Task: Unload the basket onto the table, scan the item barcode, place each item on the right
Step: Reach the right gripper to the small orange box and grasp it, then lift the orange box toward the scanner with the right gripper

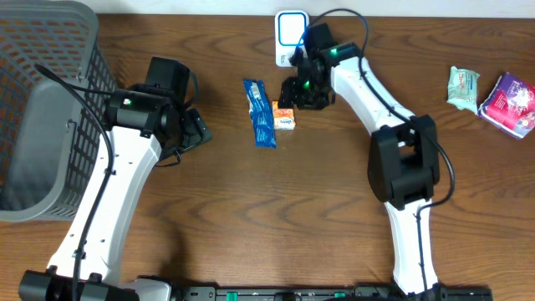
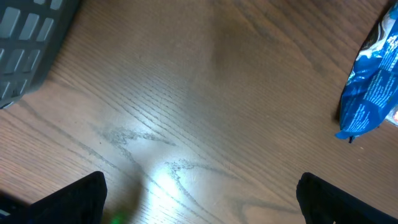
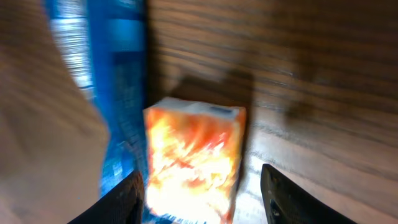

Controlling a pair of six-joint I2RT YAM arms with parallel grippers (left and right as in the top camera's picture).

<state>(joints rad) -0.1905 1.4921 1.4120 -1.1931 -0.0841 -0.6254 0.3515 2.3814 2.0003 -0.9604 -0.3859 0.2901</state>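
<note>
My right claw [image 3: 199,194] is low over the counter [image 1: 276,209], its jaws partly open with one finger [image 3: 127,196] on each side of a small orange box [image 3: 194,163]. One finger is just beside the box's edge and the other stands a little apart, so nothing is gripped. This view is blurred.

The box lies flat near the far middle of the counter, just beside a long blue packet [image 1: 260,113]. A white scanner [image 1: 290,35] stands at the far edge, near the box and behind my right arm.

My left claw [image 2: 199,199] is wide open and empty above bare wood, with the blue packet off to its right. A grey basket [image 1: 50,100] sits at the left end. A green packet [image 1: 463,88] and a purple packet [image 1: 512,102] lie at the right end.
</note>
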